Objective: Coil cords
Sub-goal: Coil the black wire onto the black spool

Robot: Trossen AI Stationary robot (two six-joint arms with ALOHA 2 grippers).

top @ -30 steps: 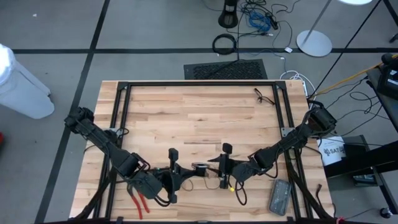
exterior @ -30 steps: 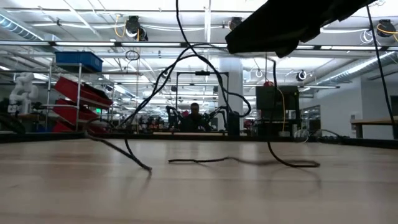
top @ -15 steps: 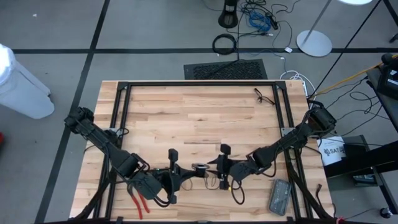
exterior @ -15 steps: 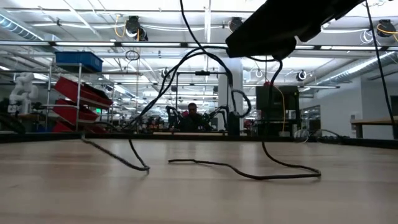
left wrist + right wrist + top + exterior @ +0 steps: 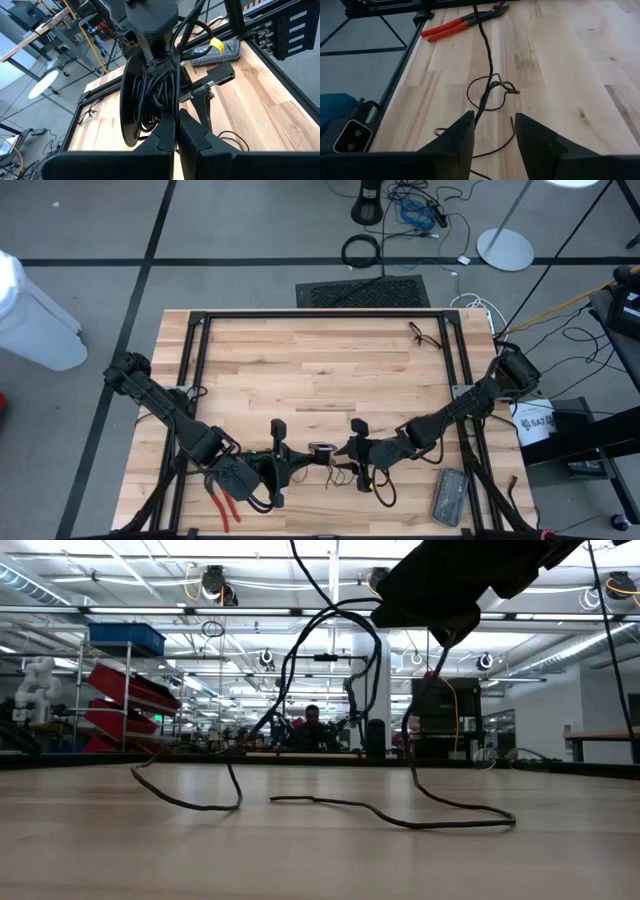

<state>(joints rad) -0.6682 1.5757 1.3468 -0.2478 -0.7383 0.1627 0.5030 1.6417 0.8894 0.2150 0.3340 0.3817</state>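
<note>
My left claw (image 5: pixel 176 131) is clenched on the cord (image 5: pixel 487 82), thin black wire bunched in loops against its puck. My right claw (image 5: pixel 492 131) stands released, the cord running lengthwise between its fingers toward the red pliers (image 5: pixel 461 24) on the desk (image 5: pixel 300 370).

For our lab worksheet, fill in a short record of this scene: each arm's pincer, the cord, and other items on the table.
left pincer: shut on the cord, near table's front edge
right pincer: open, cord running between its fingers
cord: thin, black, loose loops on the table
pliers: red handles, front left corner
grey box: front right
</note>
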